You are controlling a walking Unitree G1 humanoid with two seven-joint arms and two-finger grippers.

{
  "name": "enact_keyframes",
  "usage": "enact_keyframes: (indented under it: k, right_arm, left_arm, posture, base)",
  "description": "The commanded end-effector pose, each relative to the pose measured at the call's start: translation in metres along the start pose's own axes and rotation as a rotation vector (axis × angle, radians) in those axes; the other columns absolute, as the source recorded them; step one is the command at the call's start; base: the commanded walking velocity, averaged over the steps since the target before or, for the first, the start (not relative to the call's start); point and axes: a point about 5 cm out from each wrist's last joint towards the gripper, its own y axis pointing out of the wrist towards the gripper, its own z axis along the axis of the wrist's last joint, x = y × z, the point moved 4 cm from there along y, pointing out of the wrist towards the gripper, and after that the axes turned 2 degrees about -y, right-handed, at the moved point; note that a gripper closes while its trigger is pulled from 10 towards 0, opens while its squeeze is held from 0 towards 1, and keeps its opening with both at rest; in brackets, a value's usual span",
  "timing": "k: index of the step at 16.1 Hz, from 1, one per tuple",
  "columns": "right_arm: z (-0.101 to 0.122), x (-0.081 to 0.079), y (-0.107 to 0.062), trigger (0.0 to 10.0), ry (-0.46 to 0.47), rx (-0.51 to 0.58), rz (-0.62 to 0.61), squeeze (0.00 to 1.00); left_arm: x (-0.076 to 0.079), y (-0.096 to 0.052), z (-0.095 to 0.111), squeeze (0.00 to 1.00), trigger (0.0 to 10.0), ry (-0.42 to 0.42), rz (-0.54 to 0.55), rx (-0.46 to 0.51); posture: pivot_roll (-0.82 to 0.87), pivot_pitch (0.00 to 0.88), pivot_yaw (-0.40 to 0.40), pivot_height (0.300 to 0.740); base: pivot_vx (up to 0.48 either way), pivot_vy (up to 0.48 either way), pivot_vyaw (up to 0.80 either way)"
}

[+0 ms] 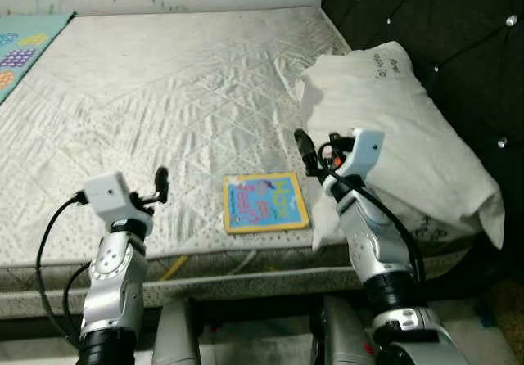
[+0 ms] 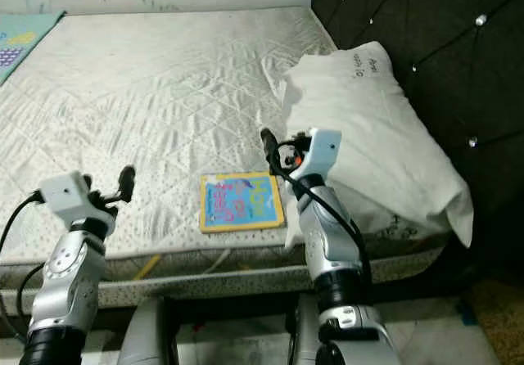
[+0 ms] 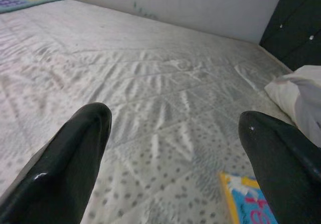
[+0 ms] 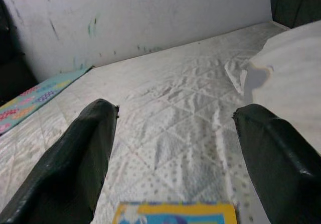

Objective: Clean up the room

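Grippers hover wide open and empty above a quilted mattress (image 1: 188, 78), the right gripper (image 1: 303, 148) just past a children's book (image 1: 265, 202) lying flat near the front edge, the left gripper (image 1: 160, 183) off to its side. Flat on soft fabric, the thin book could slide toward that edge if fingers push rather than pinch. A pillow (image 1: 409, 136) crowds the right; open mattress stretches left.

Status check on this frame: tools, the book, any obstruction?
Left tool open, over mattress. Right tool open, above book. Book flat near mattress edge, untouched. Pillow close beside right arm.
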Motion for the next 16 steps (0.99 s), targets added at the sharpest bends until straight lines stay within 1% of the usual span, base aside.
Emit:
enact_keyframes:
  k: [1, 2, 4, 5, 6, 7, 9, 10, 11, 12, 14, 15, 16]
  right_arm:
    - [0.001, -0.002, 0.003, 10.0, 0.005, 0.013, 0.004, 0.00]
    - [0.000, -0.002, 0.005, 10.0, 0.004, 0.009, 0.003, 0.00]
    - [-0.003, -0.002, 0.008, 10.0, -0.004, -0.002, -0.004, 0.00]
    - [-0.002, -0.004, 0.011, 10.0, -0.018, 0.004, -0.003, 0.00]
    - [-0.002, -0.004, 0.011, 10.0, -0.018, 0.005, -0.004, 0.00]
    - [-0.004, -0.007, 0.014, 10.0, -0.019, 0.004, -0.002, 0.00]
    - [-0.010, -0.010, 0.013, 10.0, -0.013, -0.009, 0.003, 0.00]
    - [-0.013, -0.011, 0.013, 10.0, -0.008, -0.017, 0.004, 0.00]
    - [-0.018, -0.012, 0.011, 10.0, -0.002, -0.023, 0.003, 0.00]
    - [-0.019, -0.014, 0.010, 10.0, -0.002, -0.026, 0.005, 0.00]
    - [-0.021, -0.013, 0.006, 10.0, -0.005, -0.025, 0.008, 0.00]
    - [-0.021, -0.012, 0.004, 10.0, -0.008, -0.025, 0.008, 0.00]
    - [-0.023, -0.004, -0.001, 10.0, -0.020, -0.035, -0.008, 0.00]
  left_arm:
    - [0.004, 0.003, -0.003, 0.00, 10.0, 0.026, -0.011, -0.004]
    - [0.005, 0.006, -0.004, 0.00, 10.0, 0.023, -0.008, -0.005]
    - [0.011, 0.012, -0.004, 0.00, 10.0, 0.027, -0.008, 0.006]
    - [0.016, 0.018, 0.002, 0.00, 10.0, 0.037, -0.019, 0.032]
    - [0.017, 0.020, 0.004, 0.00, 10.0, 0.041, -0.019, 0.039]
    - [0.016, 0.027, 0.009, 0.00, 10.0, 0.050, -0.013, 0.052]
    - [0.016, 0.028, 0.012, 0.00, 10.0, 0.074, -0.020, 0.068]
    - [0.015, 0.025, 0.010, 0.00, 10.0, 0.087, -0.019, 0.064]
    - [0.009, 0.016, -0.001, 0.00, 10.0, 0.087, -0.009, 0.038]
    - [0.006, 0.010, -0.010, 0.00, 10.0, 0.084, 0.001, 0.016]
    - [0.006, -0.001, -0.024, 0.00, 10.0, 0.098, 0.001, -0.017]
    - [0.007, -0.004, -0.026, 0.00, 10.0, 0.103, -0.001, -0.021]
    - [0.010, -0.011, -0.035, 0.00, 10.0, 0.128, -0.039, -0.056]
  posture:
    - [-0.02, 0.000, 0.033, 0.650]
    - [-0.02, 0.000, 0.033, 0.664]
    - [-0.01, 0.000, 0.029, 0.683]
    - [-0.03, 0.000, 0.028, 0.697]
    - [-0.02, 0.000, 0.027, 0.701]
    - [-0.01, 0.000, 0.033, 0.716]
    - [0.00, 0.000, 0.036, 0.730]
    - [0.01, 0.000, 0.033, 0.739]
    - [0.01, 0.000, 0.033, 0.740]
    - [0.01, 0.000, 0.031, 0.740]
    - [0.01, 0.000, 0.009, 0.740]
    - [0.01, 0.000, 0.009, 0.740]
    - [0.00, 0.000, -0.011, 0.740]
  base:
    - [0.000, 0.000, 0.00]
    - [0.000, 0.000, 0.00]
    - [0.000, 0.000, 0.00]
    - [0.000, 0.000, 0.00]
    - [0.000, 0.000, 0.00]
    - [0.000, 0.000, 0.00]
    - [0.000, 0.000, 0.00]
    - [0.000, 0.000, 0.00]
    - [0.000, 0.000, 0.00]
    - [0.000, 0.000, 0.00]
    - [0.000, 0.000, 0.00]
    - [0.000, 0.000, 0.00]
    - [0.000, 0.000, 0.00]
